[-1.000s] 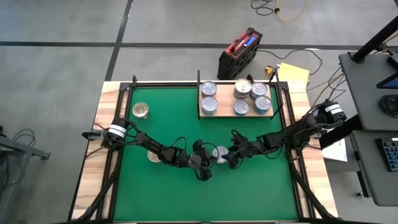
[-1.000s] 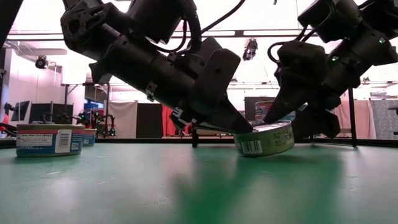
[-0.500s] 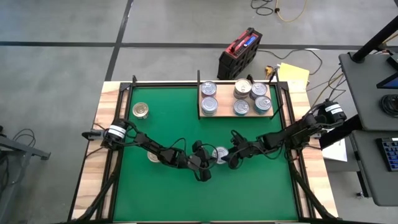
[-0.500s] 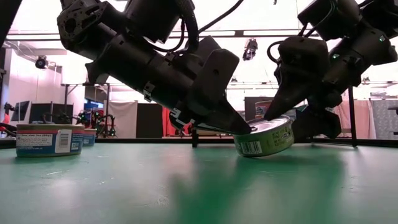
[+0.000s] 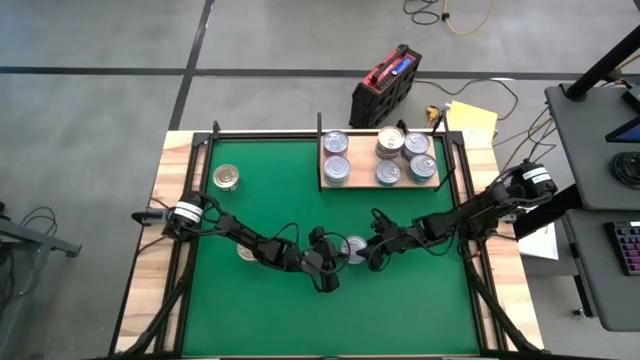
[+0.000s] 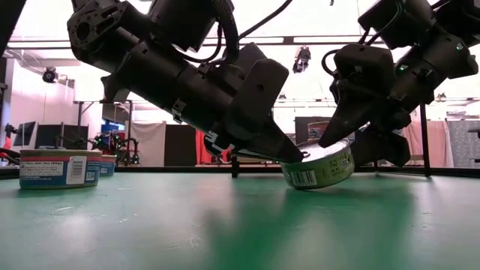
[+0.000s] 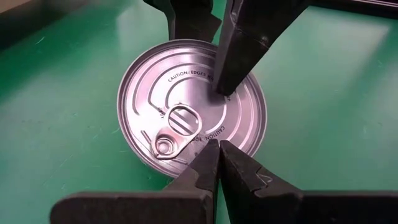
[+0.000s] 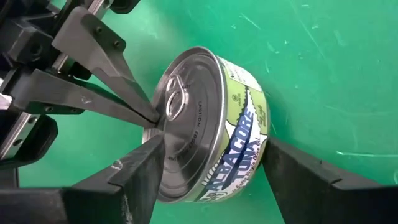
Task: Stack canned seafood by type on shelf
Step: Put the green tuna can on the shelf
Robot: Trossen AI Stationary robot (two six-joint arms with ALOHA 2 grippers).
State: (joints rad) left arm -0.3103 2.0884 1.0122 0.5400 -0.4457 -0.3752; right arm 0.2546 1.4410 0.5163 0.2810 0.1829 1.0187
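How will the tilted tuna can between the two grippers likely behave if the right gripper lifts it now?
The can looks rigid metal, so it should not deform. It sits tilted on the mat, one edge raised, and may rock or drop flat. The right gripper spans lid and base; the smooth lid could slip. The left gripper, shut, touches the lid.

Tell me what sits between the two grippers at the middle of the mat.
One tilted tuna can. In the low view the shut left gripper presses its lid from one side, and the right gripper straddles it from the other. Nothing else lies between.

Six tins point(image 5: 388, 158) on one wooden shelf point(image 5: 437, 182), three tins point(image 5: 227, 178) on one green mat point(image 5: 280, 310), two arms point(image 5: 250, 238)
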